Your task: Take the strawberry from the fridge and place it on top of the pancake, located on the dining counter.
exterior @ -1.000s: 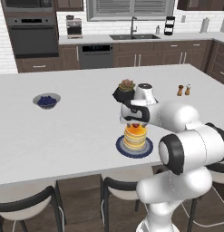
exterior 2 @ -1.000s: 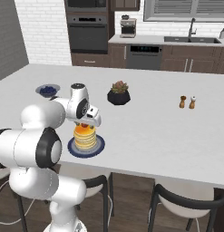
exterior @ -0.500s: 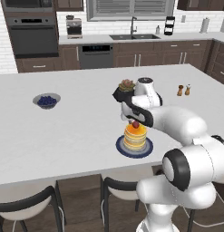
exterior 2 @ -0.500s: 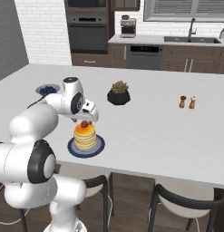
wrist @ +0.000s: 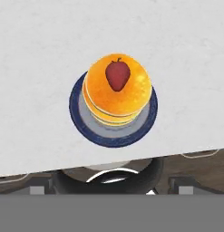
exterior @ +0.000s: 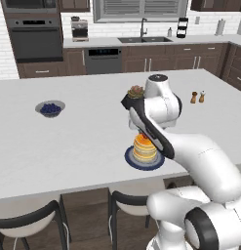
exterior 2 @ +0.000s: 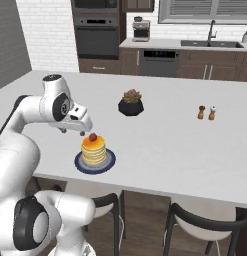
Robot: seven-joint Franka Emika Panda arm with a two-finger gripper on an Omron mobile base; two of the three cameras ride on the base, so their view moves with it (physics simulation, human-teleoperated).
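The strawberry lies red and free on top of the pancake, a golden stack on a dark blue plate near the front edge of the white dining counter. From the right, the strawberry sits on the pancake. My gripper hangs above and slightly left of it, apart from the fruit. Looking straight down, the gripper is open, its tips wide apart with nothing between them. From the left, my arm crosses in front of the pancake. The fridge is out of view.
A grey bowl of blueberries sits far left on the counter. A potted plant stands behind the plate, with salt and pepper shakers to the right. Black-framed stools line the near edge. A wall counter with sink runs behind.
The gripper has lifted up and away from the pancake stack, leaving the strawberry on top. The arm's elbow has swung downward. The plate has not moved.
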